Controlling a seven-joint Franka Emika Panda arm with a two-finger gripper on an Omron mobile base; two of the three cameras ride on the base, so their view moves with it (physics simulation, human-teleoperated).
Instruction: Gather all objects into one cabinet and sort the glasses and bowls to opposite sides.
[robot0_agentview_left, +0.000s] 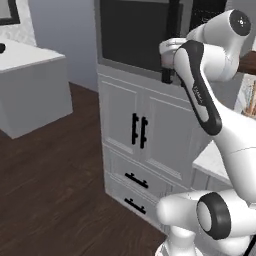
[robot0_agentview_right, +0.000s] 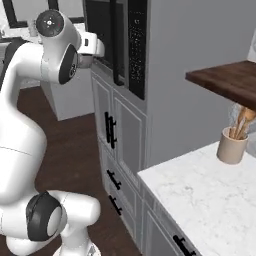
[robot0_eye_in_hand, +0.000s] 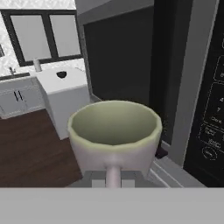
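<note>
The handled cup (robot0_eye_in_hand: 114, 131) sat close to the hand camera, and the fingers showed below it, pinching its handle. In the left base view the arm's upper link (robot0_agentview_left: 200, 85) hid the hand and most of the cup. The utensil crock (robot0_agentview_right: 232, 145) lost the tops of its wooden spoons behind the dark wooden shelf (robot0_agentview_right: 225, 80). A small dark thing on the far island desk (robot0_eye_in_hand: 61, 75) was a bowl. The microwave keypad (robot0_eye_in_hand: 214, 118) ran off the right edge, its labels blurred.
</note>
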